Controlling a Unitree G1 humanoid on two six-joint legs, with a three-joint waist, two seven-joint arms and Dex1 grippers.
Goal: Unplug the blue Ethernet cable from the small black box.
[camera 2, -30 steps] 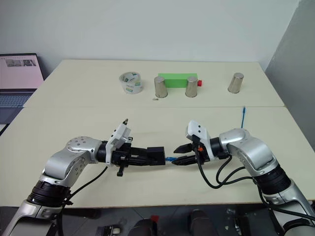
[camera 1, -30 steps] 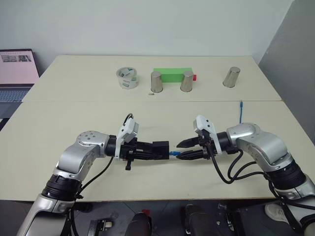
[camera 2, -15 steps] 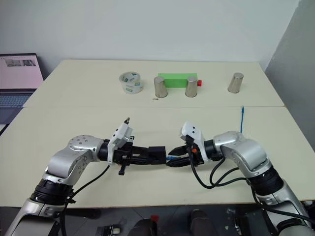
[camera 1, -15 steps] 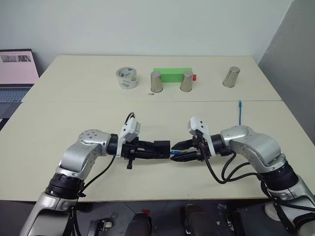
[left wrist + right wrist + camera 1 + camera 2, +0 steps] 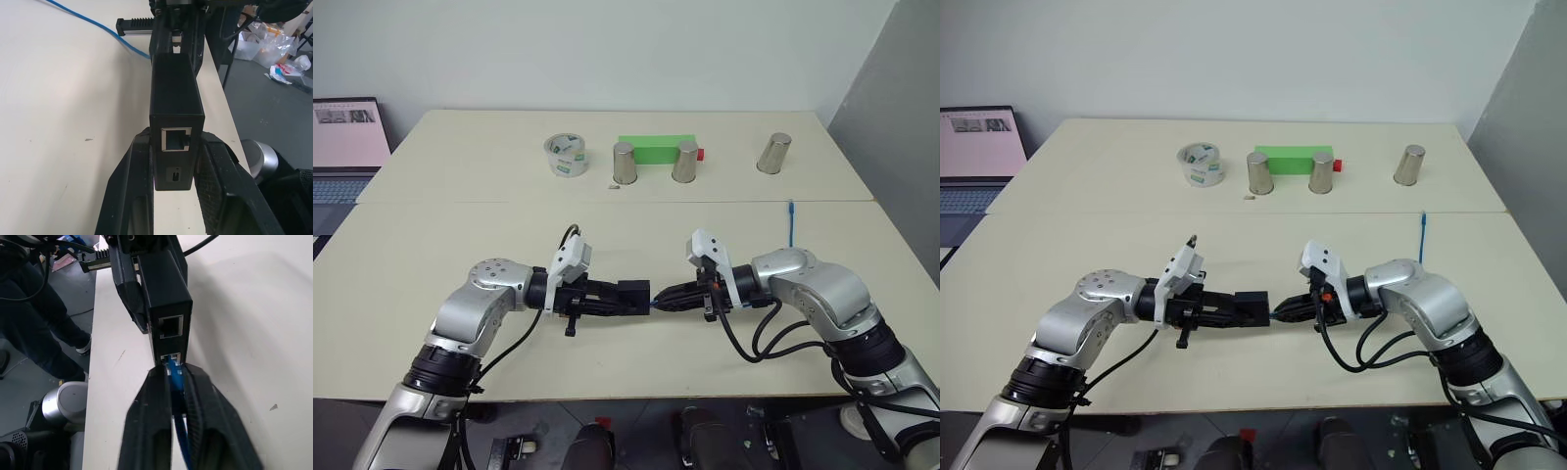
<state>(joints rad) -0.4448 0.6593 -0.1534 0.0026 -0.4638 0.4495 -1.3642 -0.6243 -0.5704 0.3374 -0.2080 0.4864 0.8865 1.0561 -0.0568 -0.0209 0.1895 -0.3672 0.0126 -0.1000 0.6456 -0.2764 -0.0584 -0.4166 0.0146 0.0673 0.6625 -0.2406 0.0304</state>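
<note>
The small black box (image 5: 633, 293) is held level above the table near its front, my left gripper (image 5: 619, 297) shut on its sides. In the left wrist view the box (image 5: 176, 93) shows an empty port facing the camera. My right gripper (image 5: 658, 297) meets the box from the other side and is shut on the plug of the blue Ethernet cable (image 5: 173, 374). That plug sits in the box's lower port (image 5: 171, 357), below an empty one. More of the blue cable (image 5: 790, 223) lies on the table to the far right.
At the back of the table stand a tape roll (image 5: 565, 157), three steel cups (image 5: 625, 164) (image 5: 684, 162) (image 5: 773, 154) and a green block (image 5: 654, 149). A laptop (image 5: 342, 147) sits at the far left. The table's front edge (image 5: 636, 397) runs just below both arms.
My right gripper's fingers, open around the blue plug before, have closed on it. The left gripper and the box have stayed put.
</note>
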